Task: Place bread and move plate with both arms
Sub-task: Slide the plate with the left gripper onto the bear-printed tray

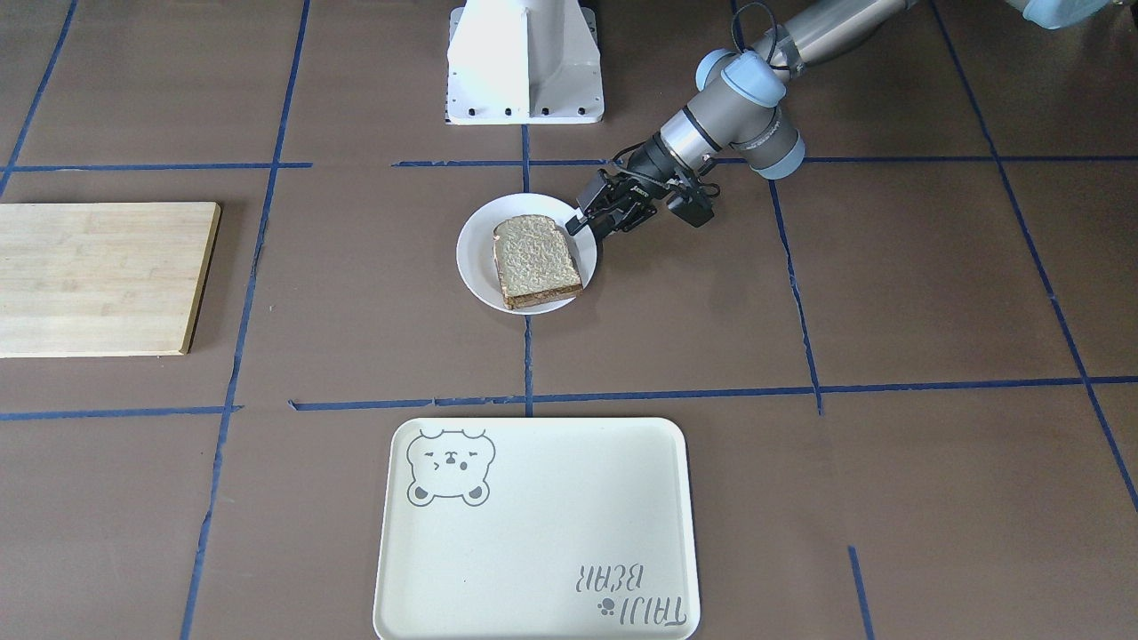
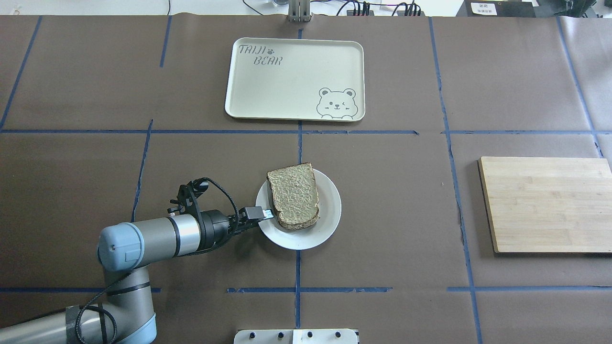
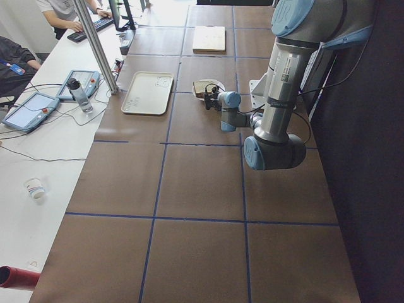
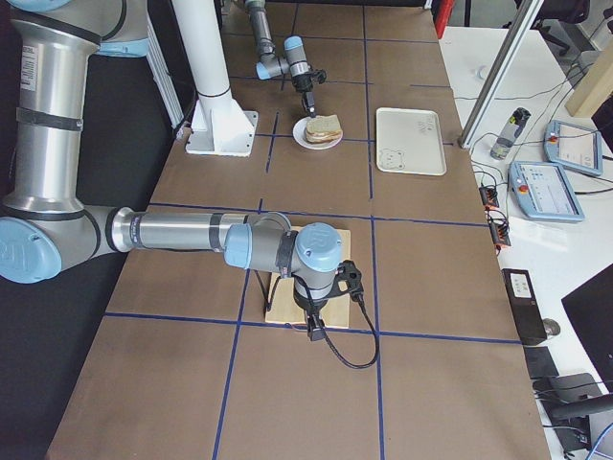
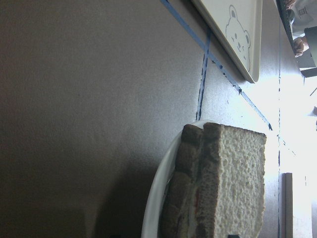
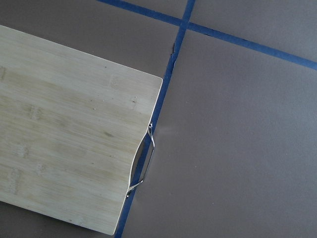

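Grey L arm [image 2: 158,236] low, wrist horiz., jaws at plate [image 2: 330,210] rim.

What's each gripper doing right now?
Left gripper: at the rim of the plate; partly open.
Right gripper: hanging at the cutting board's edge, seen only from the side; open or closed cannot be told.

tray [image 2: 296,71] | text "TAIJI BEAR" | beside a bear drawing

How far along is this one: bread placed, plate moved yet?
Done: the bread lies on the plate. In hand: the left gripper is at the plate's rim; a firm grip isn't clear. Left: moving the plate; it sits mid-table, apart from the tray. The right gripper hangs at the cutting board's edge.
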Robot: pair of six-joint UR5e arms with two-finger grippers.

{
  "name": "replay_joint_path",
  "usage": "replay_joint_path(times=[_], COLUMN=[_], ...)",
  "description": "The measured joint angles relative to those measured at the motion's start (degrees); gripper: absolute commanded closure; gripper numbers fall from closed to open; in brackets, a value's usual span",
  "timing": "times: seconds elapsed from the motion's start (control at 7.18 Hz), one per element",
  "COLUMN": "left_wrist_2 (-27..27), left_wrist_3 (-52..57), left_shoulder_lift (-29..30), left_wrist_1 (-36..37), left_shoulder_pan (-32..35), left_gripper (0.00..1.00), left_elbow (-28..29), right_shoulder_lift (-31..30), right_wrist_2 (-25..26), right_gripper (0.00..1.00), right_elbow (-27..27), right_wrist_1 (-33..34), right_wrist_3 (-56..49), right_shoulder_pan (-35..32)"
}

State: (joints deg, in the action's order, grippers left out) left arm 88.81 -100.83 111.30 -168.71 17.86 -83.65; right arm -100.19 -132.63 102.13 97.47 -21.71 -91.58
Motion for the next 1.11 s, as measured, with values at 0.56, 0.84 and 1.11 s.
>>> replay_joint_path(times=[0.56,0.84,1.11], left_wrist_2=[0.05,0.05,-0.08], left_wrist_3=[-0.07,-1.96,-4.78], left_shoulder_lift=[1.05,1.0,0.97], left_wrist_1=[-1.86,-5.29,-10.42], left_shoulder_pan=[-0.15,-0.19,-0.14], left_gripper=[1.0,1.0,1.0], left_elbow=[0.68,0.69,0.66], right_shoulder_lift=[0.0,0.0,0.0], right_wrist_2=[0.0,0.01,0.0], right_gripper=[0.0,0.0,0.0], right_elbow=[-0.03,-0.02,0.0], right_wrist_1=[0.0,0.0,0.0], right_wrist_3=[0.09,0.09,0.05], right_shoulder_pan=[0.0,0.0,0.0])
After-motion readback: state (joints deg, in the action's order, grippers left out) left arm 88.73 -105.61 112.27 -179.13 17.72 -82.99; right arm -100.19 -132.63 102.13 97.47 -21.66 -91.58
